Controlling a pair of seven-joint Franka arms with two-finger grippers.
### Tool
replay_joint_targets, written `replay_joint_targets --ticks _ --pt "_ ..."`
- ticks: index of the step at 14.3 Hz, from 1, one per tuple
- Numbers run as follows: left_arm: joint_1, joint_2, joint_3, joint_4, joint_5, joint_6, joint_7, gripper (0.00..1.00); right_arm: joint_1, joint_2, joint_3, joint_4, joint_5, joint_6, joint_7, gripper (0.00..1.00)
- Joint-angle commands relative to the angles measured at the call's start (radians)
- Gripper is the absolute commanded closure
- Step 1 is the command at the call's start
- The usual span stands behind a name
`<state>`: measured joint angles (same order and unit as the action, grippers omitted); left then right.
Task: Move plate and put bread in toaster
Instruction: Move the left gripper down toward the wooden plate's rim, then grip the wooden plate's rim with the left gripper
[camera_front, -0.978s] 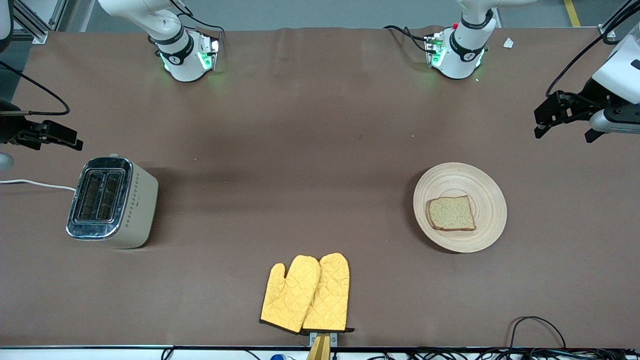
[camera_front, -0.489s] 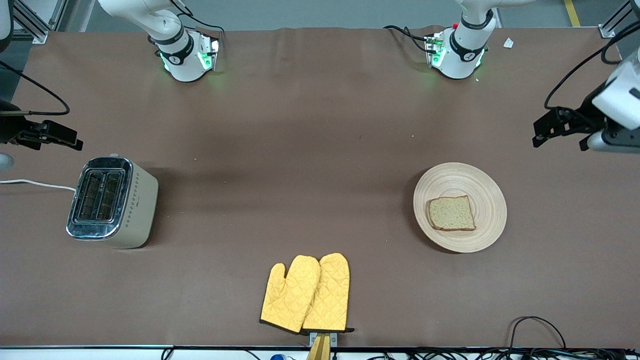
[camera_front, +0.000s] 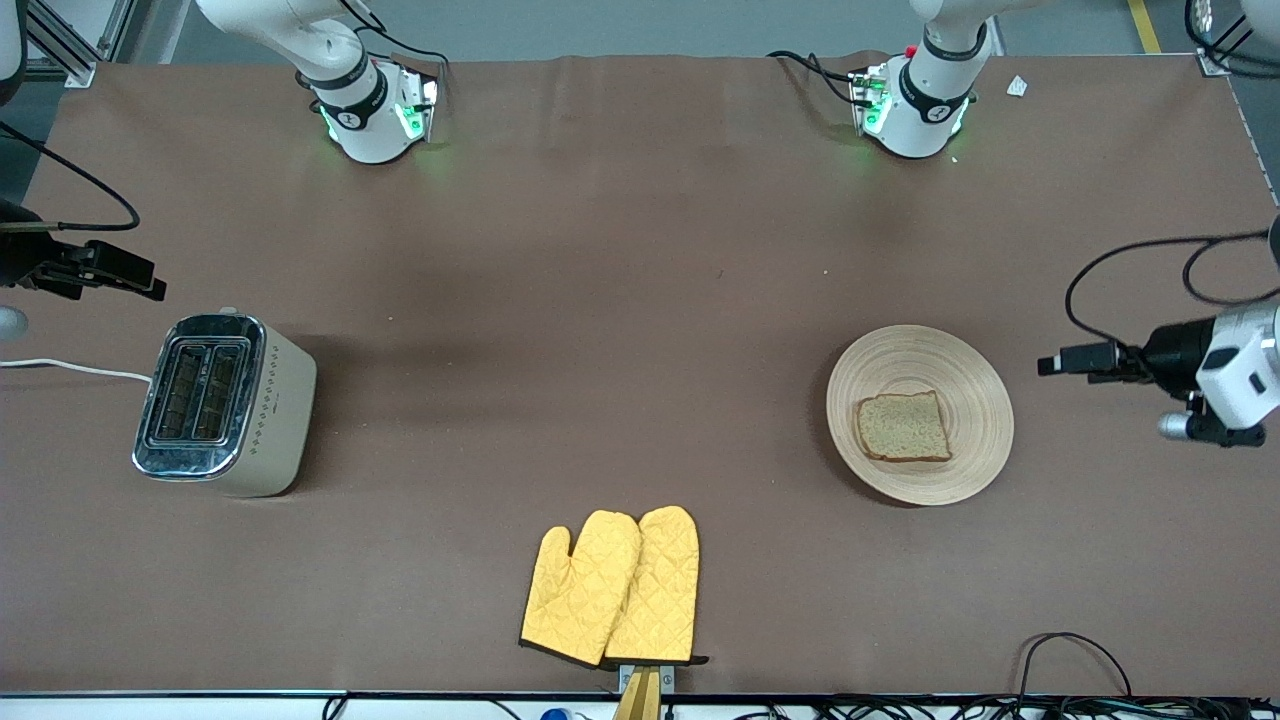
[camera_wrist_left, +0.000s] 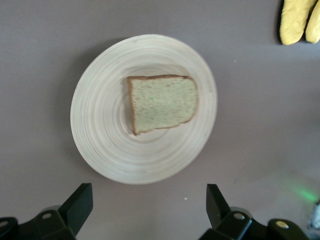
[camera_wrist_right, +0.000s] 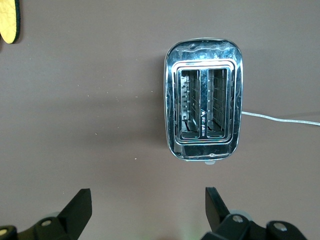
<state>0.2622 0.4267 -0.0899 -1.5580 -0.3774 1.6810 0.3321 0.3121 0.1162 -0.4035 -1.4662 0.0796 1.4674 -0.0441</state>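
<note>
The pale wooden plate (camera_front: 900, 362) lies toward the left arm's end of the table with the bread (camera_front: 903, 426) lying flat on it. My left gripper (camera_front: 1046, 366) is open and empty over bare table just off the plate's rim, toward the left arm's end. In the left wrist view the plate (camera_wrist_left: 100, 115) and bread (camera_wrist_left: 162, 102) show past the left gripper (camera_wrist_left: 149, 205). The cream toaster (camera_front: 222, 403) stands at the right arm's end, both slots empty. My right gripper (camera_front: 152, 288) waits open beside it; the right wrist view shows the toaster (camera_wrist_right: 204, 107) past the right gripper (camera_wrist_right: 147, 210).
A pair of yellow oven mitts (camera_front: 612, 588) lies near the table's front edge at the middle; they also show in the left wrist view (camera_wrist_left: 299, 20). The toaster's white cord (camera_front: 70, 367) runs off the right arm's end of the table. Brown cloth covers the table.
My left arm has swung down and toward the front camera, so its gripper now hangs well above the plate's height, just off its rim. The right arm, plate, bread and toaster have not moved.
</note>
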Motion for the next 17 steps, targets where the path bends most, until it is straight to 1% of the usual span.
replay_joint_targets --ticks 1,4,8,9,10,11,12,14,16,17 --pt "0.043 0.166 -0.01 0.088 -0.056 0.014 0.109 0.0 0.001 -0.012 0.006 -0.016 -0.004 -0.002 0.006 0.0" --pt "0.081 0.302 -0.007 0.113 -0.123 0.054 0.264 0.0 0.001 -0.012 0.008 -0.013 -0.004 -0.001 0.013 0.0" --pt "0.104 0.378 -0.007 0.112 -0.166 0.089 0.363 0.0 0.002 -0.013 0.008 -0.013 -0.004 -0.002 0.012 0.0" --pt "0.106 0.385 -0.007 0.112 -0.172 0.089 0.375 0.03 0.004 -0.013 0.009 -0.013 -0.004 -0.001 0.013 0.0" --pt "0.117 0.389 -0.007 0.112 -0.179 0.089 0.399 0.22 0.008 -0.013 0.009 -0.011 -0.004 -0.001 0.015 0.0" --pt "0.12 0.394 -0.01 0.112 -0.185 0.089 0.447 0.47 0.008 -0.013 0.009 -0.011 -0.004 -0.001 0.015 0.0" --pt "0.12 0.405 -0.01 0.11 -0.207 0.089 0.484 0.61 0.008 -0.013 0.009 -0.011 -0.004 -0.002 0.015 0.0" --pt "0.127 0.437 -0.007 0.11 -0.259 0.089 0.524 0.81 0.008 -0.012 0.009 -0.011 -0.004 -0.001 0.015 0.0" --pt "0.135 0.452 -0.01 0.111 -0.267 0.089 0.55 0.91 0.008 -0.013 0.009 -0.011 -0.004 -0.001 0.015 0.0" --pt "0.135 0.451 -0.01 0.112 -0.27 0.089 0.55 0.99 0.008 -0.012 0.009 -0.011 -0.004 -0.001 0.015 0.0"
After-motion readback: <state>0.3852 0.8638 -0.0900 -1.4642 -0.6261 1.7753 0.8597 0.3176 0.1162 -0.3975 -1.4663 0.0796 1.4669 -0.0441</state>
